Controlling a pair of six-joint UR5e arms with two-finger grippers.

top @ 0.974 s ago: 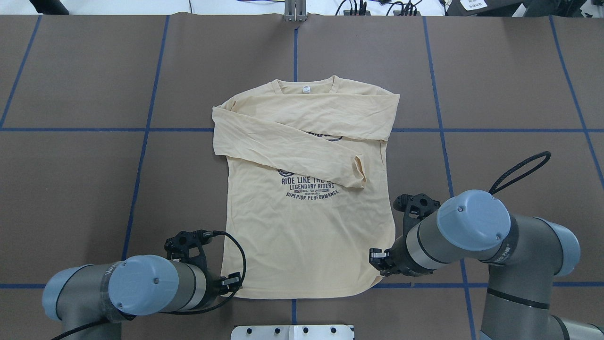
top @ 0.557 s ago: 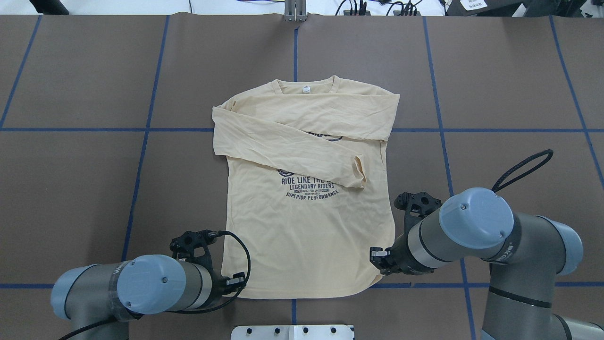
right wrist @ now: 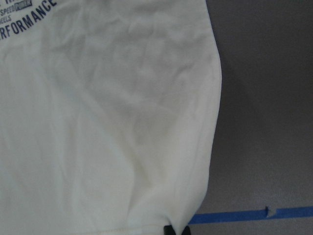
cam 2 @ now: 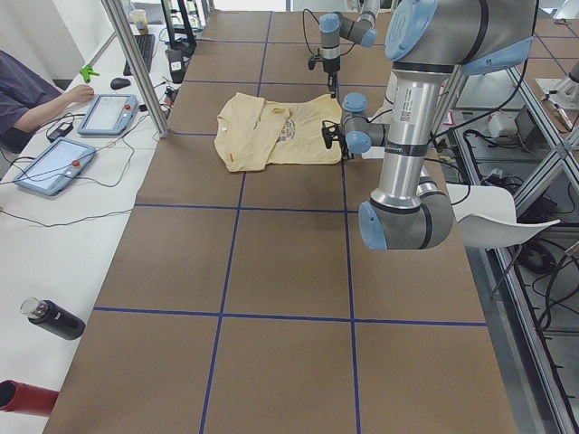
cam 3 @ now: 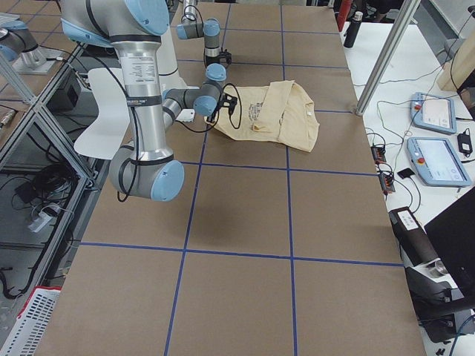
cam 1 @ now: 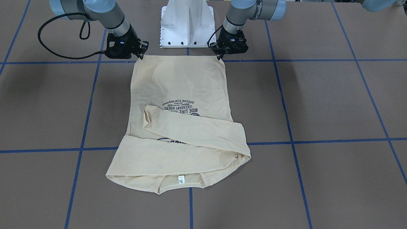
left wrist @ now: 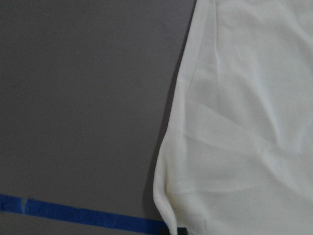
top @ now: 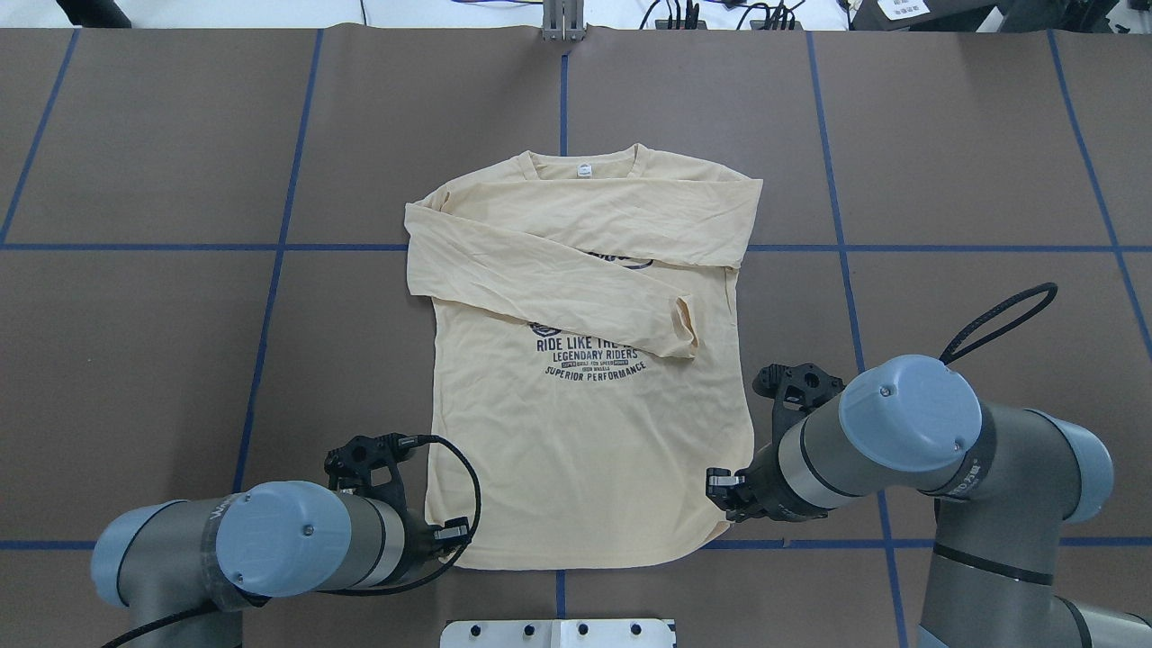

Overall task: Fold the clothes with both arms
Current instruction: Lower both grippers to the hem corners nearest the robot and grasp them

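Note:
The pale cream-yellow long-sleeved shirt (top: 585, 450) lies flat on the brown table, navy print up, with both sleeves folded across the chest and the neck label at the far side. It also shows in the front view (cam 1: 178, 82). My left gripper (top: 453, 537) sits at the hem's left corner, its fingers drawn together on the cloth (cam 1: 219, 57). My right gripper (top: 717, 490) is at the hem's right corner, also closed on the cloth (cam 1: 140, 56). Each wrist view shows a hem corner (left wrist: 244, 122) (right wrist: 98, 122) meeting a dark fingertip at the bottom edge.
The white pedestal base (cam 1: 187, 28) stands just behind the hem, between the arms. Blue tape lines (top: 270, 270) cross the brown table. An operator's tablets (cam 2: 109, 113) and bottles (cam 2: 54, 318) lie on a side bench beyond the table's far edge.
My left arm has shifted a little to the right, toward the hem's left corner. My right arm has barely moved. The shirt lies as before.

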